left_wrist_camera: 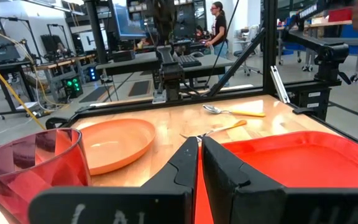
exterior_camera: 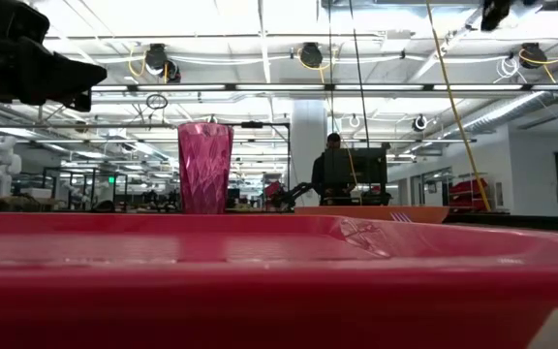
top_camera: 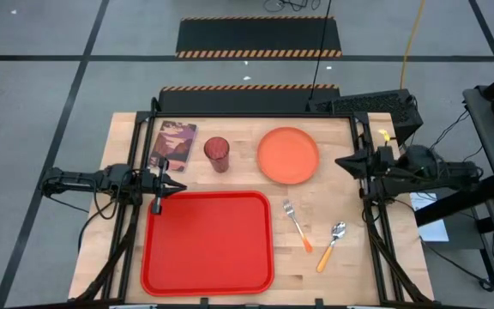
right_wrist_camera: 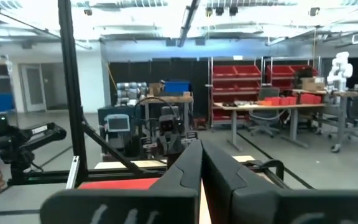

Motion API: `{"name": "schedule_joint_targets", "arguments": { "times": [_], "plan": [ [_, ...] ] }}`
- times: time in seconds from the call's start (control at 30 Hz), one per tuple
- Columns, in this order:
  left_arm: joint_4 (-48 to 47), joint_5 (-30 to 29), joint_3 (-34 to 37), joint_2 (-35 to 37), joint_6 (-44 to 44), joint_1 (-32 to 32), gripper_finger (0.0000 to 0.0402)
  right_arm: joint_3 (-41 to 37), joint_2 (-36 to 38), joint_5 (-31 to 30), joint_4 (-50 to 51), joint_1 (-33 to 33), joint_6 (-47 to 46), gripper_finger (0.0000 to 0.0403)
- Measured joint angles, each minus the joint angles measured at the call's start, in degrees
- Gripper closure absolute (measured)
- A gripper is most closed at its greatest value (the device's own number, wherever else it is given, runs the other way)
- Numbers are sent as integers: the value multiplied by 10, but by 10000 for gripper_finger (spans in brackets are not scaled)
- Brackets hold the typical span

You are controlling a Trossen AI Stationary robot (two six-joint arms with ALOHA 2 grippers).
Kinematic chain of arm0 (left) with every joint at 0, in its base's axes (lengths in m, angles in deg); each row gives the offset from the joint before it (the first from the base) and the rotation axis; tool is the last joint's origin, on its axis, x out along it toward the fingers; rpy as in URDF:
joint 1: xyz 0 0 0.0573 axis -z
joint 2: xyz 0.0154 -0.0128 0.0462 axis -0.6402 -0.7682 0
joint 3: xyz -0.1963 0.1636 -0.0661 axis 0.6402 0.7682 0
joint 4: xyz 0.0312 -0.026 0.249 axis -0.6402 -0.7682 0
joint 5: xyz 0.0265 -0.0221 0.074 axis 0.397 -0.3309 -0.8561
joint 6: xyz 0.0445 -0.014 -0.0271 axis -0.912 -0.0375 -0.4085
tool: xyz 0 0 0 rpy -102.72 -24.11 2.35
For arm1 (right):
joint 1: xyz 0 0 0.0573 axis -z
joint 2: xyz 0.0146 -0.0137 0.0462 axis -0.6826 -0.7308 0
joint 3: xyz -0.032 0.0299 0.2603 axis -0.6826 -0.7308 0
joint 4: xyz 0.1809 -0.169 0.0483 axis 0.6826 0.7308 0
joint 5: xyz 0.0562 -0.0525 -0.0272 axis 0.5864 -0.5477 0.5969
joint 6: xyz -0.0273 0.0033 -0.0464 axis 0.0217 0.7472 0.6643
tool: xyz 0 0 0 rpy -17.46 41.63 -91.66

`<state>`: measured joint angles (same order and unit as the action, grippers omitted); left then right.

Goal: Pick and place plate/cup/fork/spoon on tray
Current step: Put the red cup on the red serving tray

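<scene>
The red tray (top_camera: pixel 207 242) lies at the table's near left. The orange plate (top_camera: pixel 288 155) lies flat at the far middle, the dark-red cup (top_camera: pixel 217 154) stands upright left of it. The fork (top_camera: pixel 297 224) and the spoon (top_camera: pixel 331 245) lie on the wood right of the tray. My left gripper (top_camera: pixel 181 186) is shut and empty, above the tray's far left corner. My right gripper (top_camera: pixel 340 161) is shut and empty at the table's right edge, right of the plate. In the left wrist view the cup (left_wrist_camera: pixel 36 168), plate (left_wrist_camera: pixel 114 142), fork (left_wrist_camera: pixel 216 129) and spoon (left_wrist_camera: pixel 232 111) show.
A small book with a dark pictured cover (top_camera: pixel 172 144) lies at the far left, beside the cup. Black frame posts (top_camera: pixel 363 142) stand at the table's edges. Bare wood lies between the tray and the plate. A person (left_wrist_camera: pixel 219 25) stands in the room beyond the table.
</scene>
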<state>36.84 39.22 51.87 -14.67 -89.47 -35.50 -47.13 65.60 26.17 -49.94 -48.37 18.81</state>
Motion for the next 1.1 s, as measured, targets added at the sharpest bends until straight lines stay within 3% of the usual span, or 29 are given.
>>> {"name": "schedule_joint_targets", "arguments": {
  "times": [0.2,0.57,0.77,0.97,1.1],
  "plan": [
    [19,0,0,0,0,0,376,136,-122,-6,60,0,6,403],
    [21,0,0,0,0,0,376,348,-337,-108,261,1,-2,403],
    [22,0,0,0,0,0,376,370,-412,-125,307,1,-22,403],
    [25,-1,0,0,43,0,376,367,-467,-193,329,1,-75,403],
    [51,0,0,0,59,0,376,348,-494,-191,325,1,-79,403]
  ]
}}
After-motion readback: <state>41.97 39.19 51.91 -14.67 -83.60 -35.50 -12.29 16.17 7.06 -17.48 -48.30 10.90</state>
